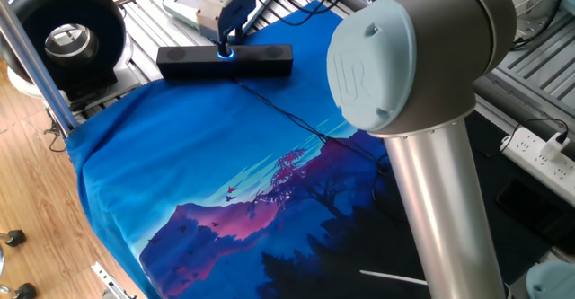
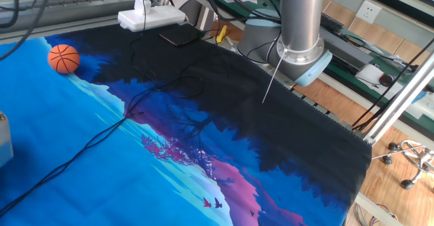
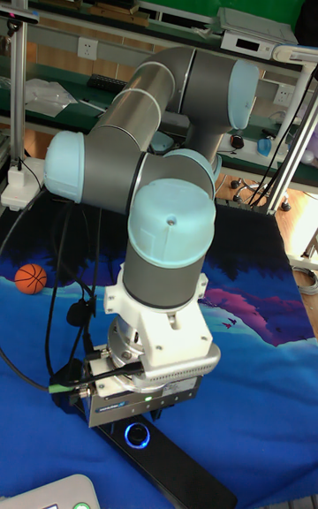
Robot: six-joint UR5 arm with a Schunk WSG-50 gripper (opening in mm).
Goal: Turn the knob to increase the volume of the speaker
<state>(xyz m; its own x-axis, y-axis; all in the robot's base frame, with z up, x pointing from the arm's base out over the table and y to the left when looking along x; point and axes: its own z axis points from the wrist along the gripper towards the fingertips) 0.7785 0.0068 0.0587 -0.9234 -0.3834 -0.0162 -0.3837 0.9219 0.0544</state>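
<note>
The speaker point(image 1: 260, 61) is a long slim black bar lying at the far edge of the blue cloth, and it also shows at the bottom of the tall view point(image 3: 190, 478). At its middle sits the knob point(image 1: 225, 54), ringed in blue light point(image 3: 137, 435). My gripper point(image 1: 225, 44) hangs straight above, and its dark fingers are held partly open above the knob. In the tall view the grey gripper housing point(image 3: 146, 385) hides the fingers. A corner of that housing point(image 2: 3, 141) shows at the left edge of the other fixed view.
A large round black ring-shaped device point(image 1: 67, 34) stands left of the speaker. A thin black cable point(image 1: 296, 124) runs across the cloth. An orange ball point(image 2: 63, 58) and a white power strip point(image 2: 150, 17) lie near the arm's base point(image 2: 298, 56). A white pendant point(image 3: 53, 491) lies behind the speaker.
</note>
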